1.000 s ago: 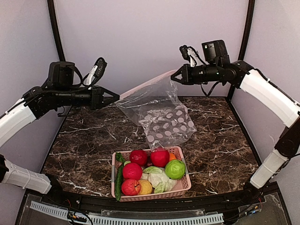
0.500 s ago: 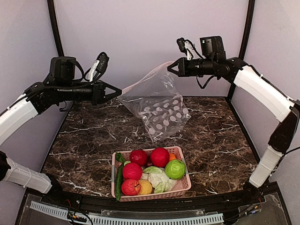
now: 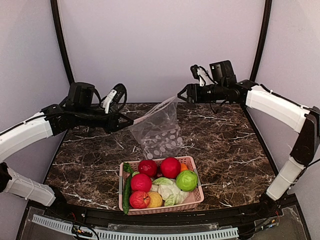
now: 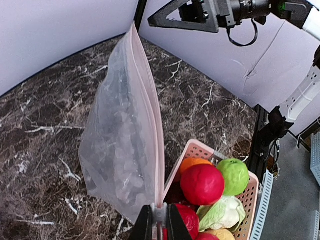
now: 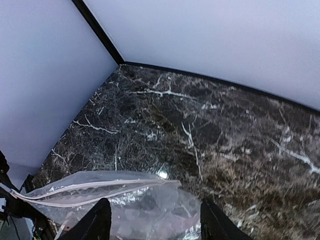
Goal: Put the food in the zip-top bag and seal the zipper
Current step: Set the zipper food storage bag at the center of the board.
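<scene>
We start at the left gripper (image 4: 160, 222), whose jaws are pinched tight on one corner of the zip-top bag (image 4: 120, 145), right at the end of the zipper (image 4: 150, 110). From that one pinch the bag hangs slack, its pinkish strip running up and away from the fingers and its printed body sagging toward the table (image 3: 235, 150). We judge this hold is meant to keep the mouth edge raised and reachable rather than letting the bag collapse flat. The right gripper (image 3: 182, 93) stands open with nothing between its fingers, near the bag's far upper corner but apart from it. Its own camera looks down on the strip, whose two lips are slightly parted. We read that posture as a hand free either to take the opposite corner and spread the mouth or to fetch food. The food (image 3: 170, 167) all sits in the pink basket (image 3: 195, 196) at the near edge of the table, just in front of the hanging bag. Nothing shows inside the bag, so filling is not yet begun and the sealing lies well ahead
</scene>
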Tool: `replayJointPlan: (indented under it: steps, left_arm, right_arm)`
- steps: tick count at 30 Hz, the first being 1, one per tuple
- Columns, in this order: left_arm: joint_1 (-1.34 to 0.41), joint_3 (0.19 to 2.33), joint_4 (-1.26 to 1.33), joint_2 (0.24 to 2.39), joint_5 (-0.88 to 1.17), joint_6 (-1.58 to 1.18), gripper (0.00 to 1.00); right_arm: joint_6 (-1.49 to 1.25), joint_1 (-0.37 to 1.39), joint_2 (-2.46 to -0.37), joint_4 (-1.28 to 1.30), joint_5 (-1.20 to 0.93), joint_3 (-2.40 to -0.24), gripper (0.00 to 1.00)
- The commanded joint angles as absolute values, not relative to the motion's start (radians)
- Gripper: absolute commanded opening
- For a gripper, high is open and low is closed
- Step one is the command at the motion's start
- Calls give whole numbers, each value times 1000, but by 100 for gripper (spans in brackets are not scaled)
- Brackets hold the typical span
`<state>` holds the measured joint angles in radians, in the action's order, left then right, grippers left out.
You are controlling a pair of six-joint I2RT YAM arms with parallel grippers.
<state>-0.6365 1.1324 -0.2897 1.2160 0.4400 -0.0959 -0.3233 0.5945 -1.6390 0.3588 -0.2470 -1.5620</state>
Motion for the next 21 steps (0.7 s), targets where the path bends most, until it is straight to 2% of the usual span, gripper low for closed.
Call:
replayJointPlan:
  steps: [1, 4, 11, 16, 21]
  left_arm:
    - [-634, 1024, -180, 1149, 428, -113, 1]
    - [-639, 975, -99, 1114, 450, -150, 1]
    - [-721, 907, -49, 1085, 382, -188, 1]
    - [-806, 875, -31, 1066, 264, -181, 1]
    - [-846, 843, -27, 1038, 201, -187, 1]
  right_arm:
    - [-410, 592, -1529, 284, -258, -1442, 73]
    - [-461, 604, -1463, 284, -249, -1373, 81]
    - [-697, 698, -1340, 331, -158, -1248, 81]
    - [-830, 804, -1302, 296, -124, -1180, 76]
    - [-911, 868, -1273, 211, -123, -1111, 64]
